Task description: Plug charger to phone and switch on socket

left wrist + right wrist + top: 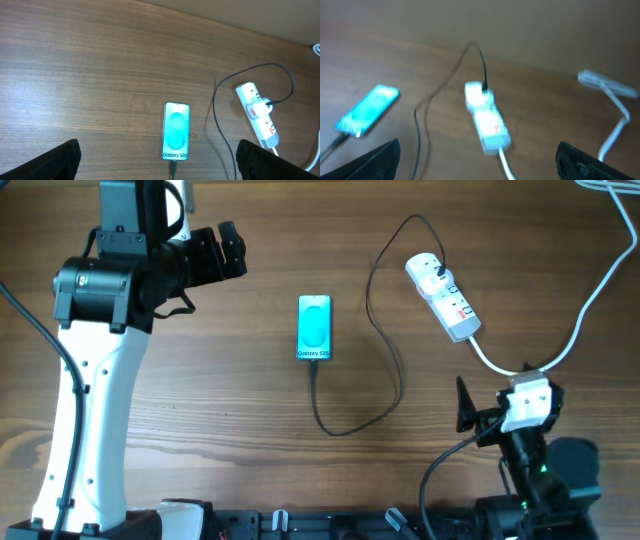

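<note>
One phone (314, 328), one charger (385, 330), one socket (443, 297) on the table (200, 380). Left claw (157, 150) and right claw (477, 150) both spread apart. Switches (462, 311) too small to read.

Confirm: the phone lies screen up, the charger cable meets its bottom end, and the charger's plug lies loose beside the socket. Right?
Not quite. The plug sits in the socket, not loose beside it; the overhead view shows this. The rest is right.
</note>
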Tool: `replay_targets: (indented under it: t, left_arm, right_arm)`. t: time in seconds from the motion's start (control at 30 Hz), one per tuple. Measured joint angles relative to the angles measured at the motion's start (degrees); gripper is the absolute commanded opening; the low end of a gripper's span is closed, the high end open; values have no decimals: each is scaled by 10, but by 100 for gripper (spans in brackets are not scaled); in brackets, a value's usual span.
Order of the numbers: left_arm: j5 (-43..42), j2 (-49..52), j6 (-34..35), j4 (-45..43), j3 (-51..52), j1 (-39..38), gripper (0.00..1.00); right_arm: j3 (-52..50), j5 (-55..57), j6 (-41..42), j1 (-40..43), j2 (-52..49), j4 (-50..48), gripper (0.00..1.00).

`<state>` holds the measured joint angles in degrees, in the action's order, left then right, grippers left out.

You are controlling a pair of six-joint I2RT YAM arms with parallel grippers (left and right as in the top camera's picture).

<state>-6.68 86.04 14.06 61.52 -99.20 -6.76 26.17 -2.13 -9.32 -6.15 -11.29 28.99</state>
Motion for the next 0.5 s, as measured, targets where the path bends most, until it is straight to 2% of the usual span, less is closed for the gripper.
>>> replay_targets:
  t: [0.33,0.5]
  left_arm:
    - [0,0,0,-1,0,0,100]
    - [0,0,0,0,0,0,100]
  right_arm:
    - [-179,-9,5,0,98,-256,100]
    - [-242,-8,24,1,102,-327,100]
